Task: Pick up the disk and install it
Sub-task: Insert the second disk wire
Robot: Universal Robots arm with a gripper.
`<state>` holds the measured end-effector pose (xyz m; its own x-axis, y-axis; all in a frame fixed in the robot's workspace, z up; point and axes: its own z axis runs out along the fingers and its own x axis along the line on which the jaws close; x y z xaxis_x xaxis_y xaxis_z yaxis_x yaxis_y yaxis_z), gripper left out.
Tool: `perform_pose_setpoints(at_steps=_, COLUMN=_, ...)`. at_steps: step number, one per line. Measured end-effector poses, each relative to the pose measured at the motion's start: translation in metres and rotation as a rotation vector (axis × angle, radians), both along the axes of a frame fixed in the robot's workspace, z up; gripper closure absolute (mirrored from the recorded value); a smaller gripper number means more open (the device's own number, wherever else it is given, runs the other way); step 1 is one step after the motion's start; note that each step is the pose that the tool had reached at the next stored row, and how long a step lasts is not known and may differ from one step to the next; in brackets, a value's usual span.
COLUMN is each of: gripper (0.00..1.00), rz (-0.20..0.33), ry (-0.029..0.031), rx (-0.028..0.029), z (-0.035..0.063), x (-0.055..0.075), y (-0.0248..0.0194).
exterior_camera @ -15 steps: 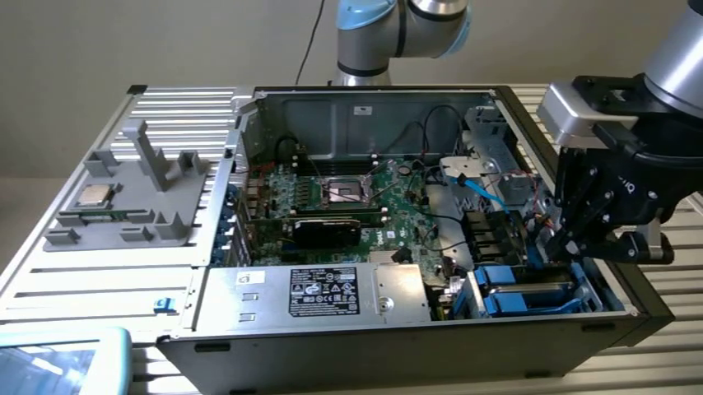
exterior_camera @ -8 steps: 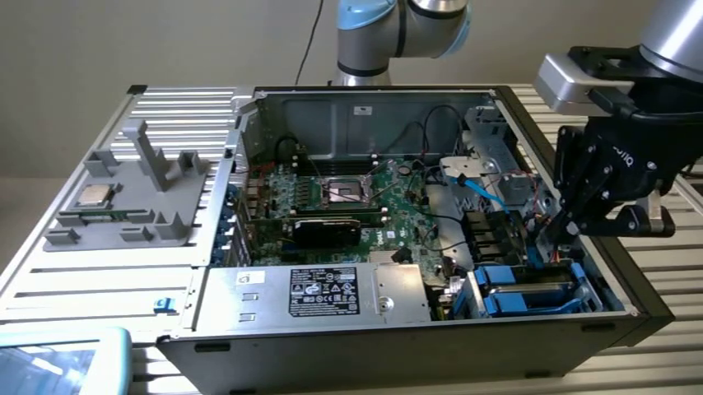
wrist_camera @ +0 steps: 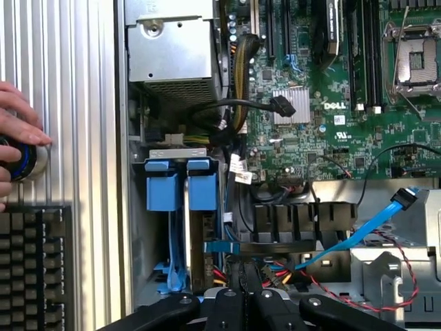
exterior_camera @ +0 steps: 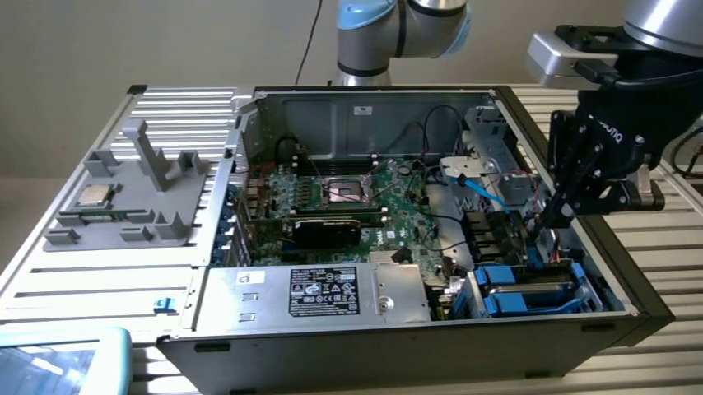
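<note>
**Carefully now: gripper over the drive bay, disk seated low in the case**

You are holding the gripper (exterior_camera: 552, 216) just above the drive bay at the exterior view's right end of the open computer case (exterior_camera: 363, 341). Its fingers are closed; they are dark against dark parts, and nothing appears to be held between them.

The disk (wrist_camera: 186, 234) is standing on edge in that bay, its blue carrier tabs (wrist_camera: 187, 191) facing up, just beside the case's side wall. In the exterior view the same blue frame (exterior_camera: 528, 292) is sitting below the gripper.

For a clean step, I would judge that you should be keeping the fingers lined up with the carrier's long edges and travelling straight along the bay.

Room is tight. A blue data cable (wrist_camera: 358, 234) is running near the bay on the motherboard (wrist_camera: 324, 138) side, with red and black wires (wrist_camera: 324, 283) beside it. A person's hand (wrist_camera: 17, 134) is resting on a knob outside the wall, well apart from the bay.
</note>
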<state>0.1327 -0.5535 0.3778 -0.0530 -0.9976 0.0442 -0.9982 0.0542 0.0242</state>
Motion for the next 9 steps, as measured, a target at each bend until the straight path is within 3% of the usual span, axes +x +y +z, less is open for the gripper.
perform_pose_setpoints(at_steps=9, gripper=0.89, rz=0.0, ry=0.0005, rx=0.0, z=0.0, x=-0.0002, y=0.0006)
